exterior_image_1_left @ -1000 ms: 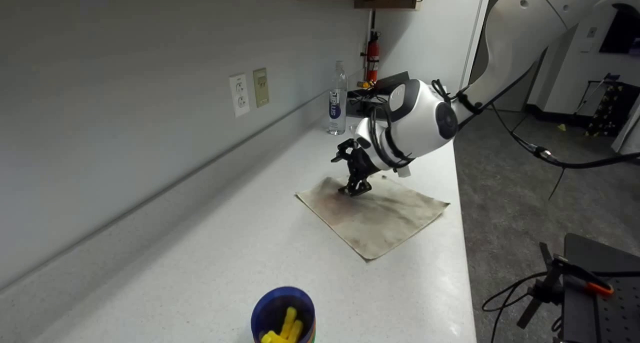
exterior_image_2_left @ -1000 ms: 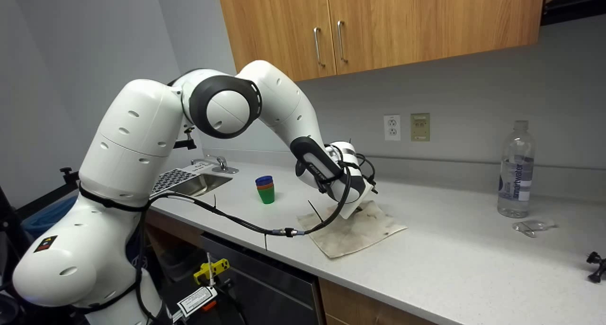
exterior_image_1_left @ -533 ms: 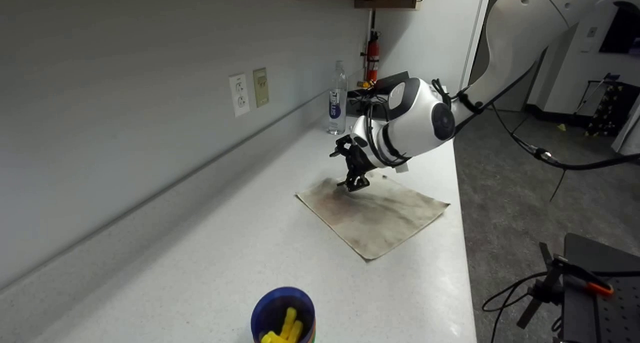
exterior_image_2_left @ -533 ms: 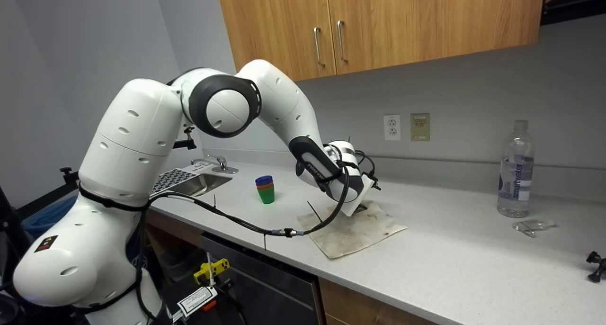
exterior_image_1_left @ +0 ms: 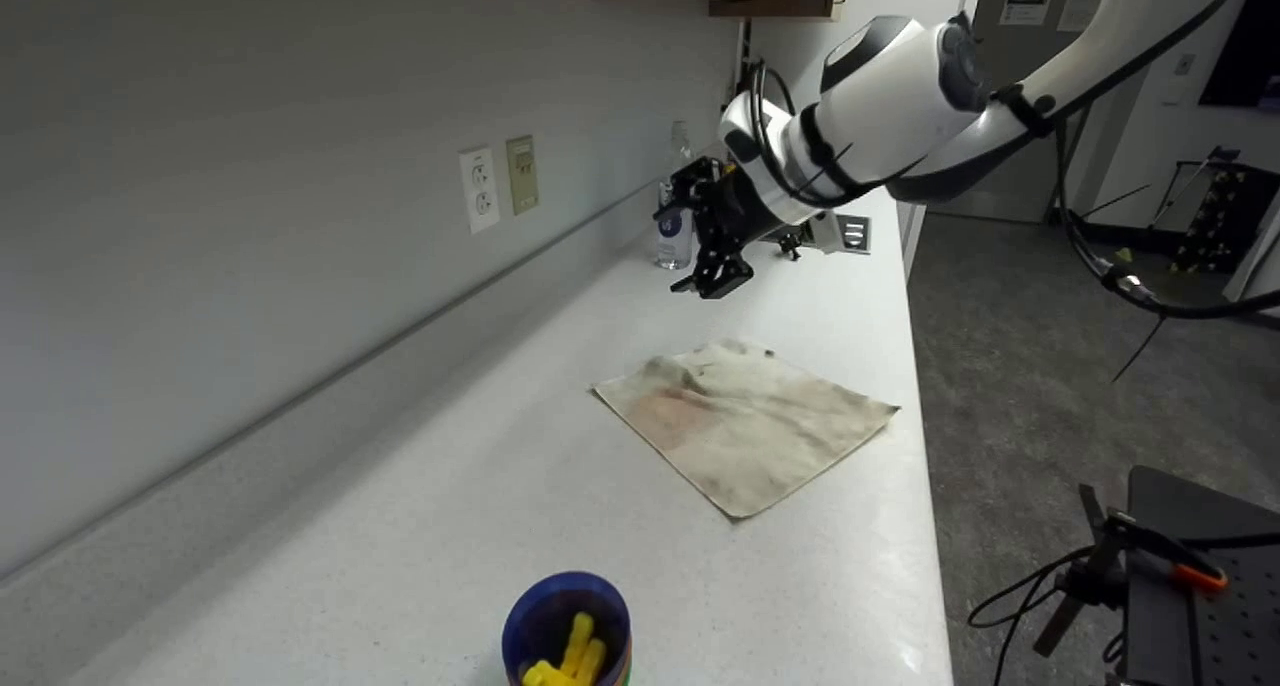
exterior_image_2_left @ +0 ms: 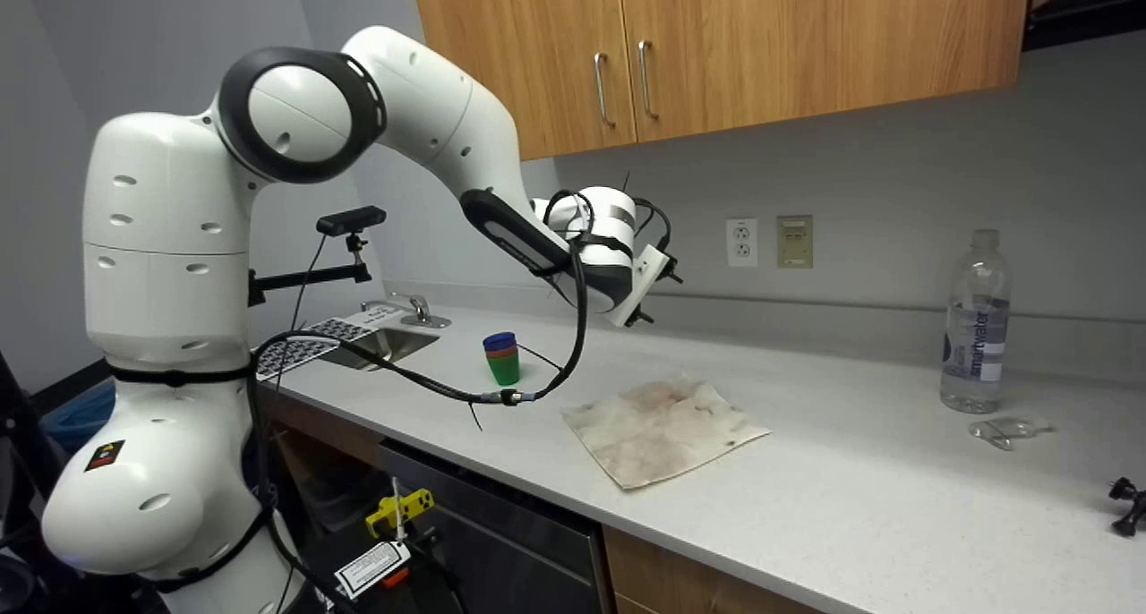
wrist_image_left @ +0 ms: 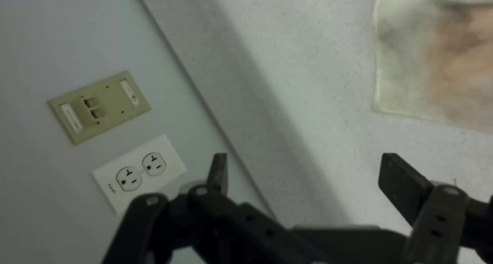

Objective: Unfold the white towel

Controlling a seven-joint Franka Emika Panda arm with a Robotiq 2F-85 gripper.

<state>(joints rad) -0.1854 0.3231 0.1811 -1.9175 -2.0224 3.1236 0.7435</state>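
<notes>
Towel (exterior_image_1_left: 755,426) is pretty much spread, tbh. Gripper (wrist_image_left: 304,164) is held clear, jaws wide and empty; any rumpled bit should probably be pinched lightly, eased outward.

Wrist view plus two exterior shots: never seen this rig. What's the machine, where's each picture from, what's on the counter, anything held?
It's one white robot arm ending in two black fingers. The exterior views look on from off the robot; the wrist view is shot from the arm itself, so the fingers fill its lower part, with a wall outlet at picture left. On the counter are the white towel, spread out with some wrinkles; stacked cups, with yellow pieces in the top one; and a water bottle. Nothing is held: the fingers stand apart, raised above the counter, not touching the towel.
</notes>
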